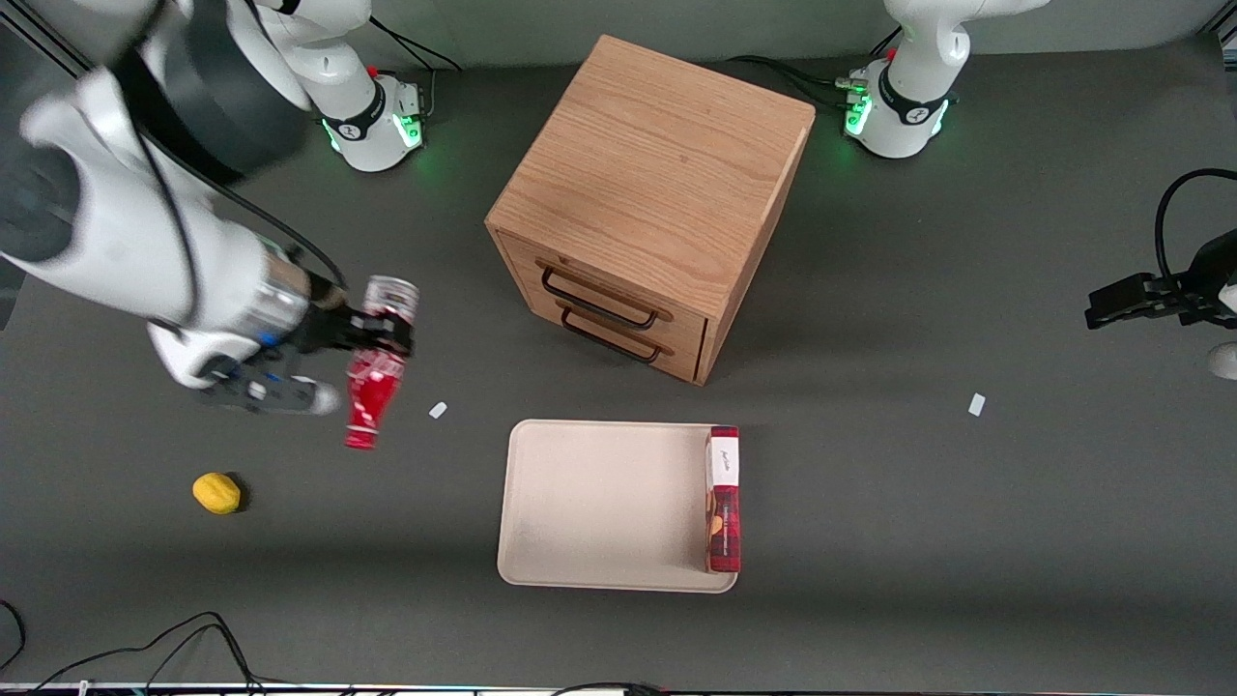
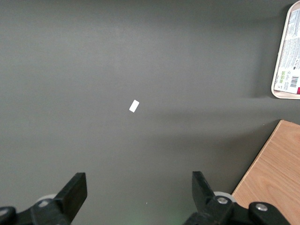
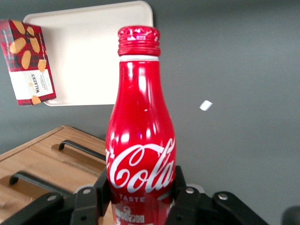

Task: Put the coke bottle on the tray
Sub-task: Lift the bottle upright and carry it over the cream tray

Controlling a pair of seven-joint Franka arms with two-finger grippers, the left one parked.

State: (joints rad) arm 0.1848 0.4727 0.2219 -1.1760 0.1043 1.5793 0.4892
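The black two-finger gripper [image 1: 379,333] on the working arm is up in the air, above the dark grey table [image 1: 870,503], toward the working arm's end of it. Its fingers [image 3: 89,204] are closed around the small slim red coke bottle with white script writing [image 1: 375,372]. They squeeze the bottle low on its body, near the silvery base. In the front view the bottle is off the table, with its silvery base pointing away from the camera and its red cap pointing toward the camera.

The big flat cream tray with rounded corners [image 1: 589,503] lies on the table, in front of the light brown wooden drawer box with two dark handles [image 1: 649,198]. The bottle is well apart from the tray. A red plaid cookie box with a white label [image 1: 724,498] lies on the tray along the edge toward the parked arm's end.

A small yellow round thing [image 1: 216,492] sits on the table, nearer to the front camera than the bottle. A tiny white scrap [image 1: 438,410] lies on the table between the bottle and the tray.
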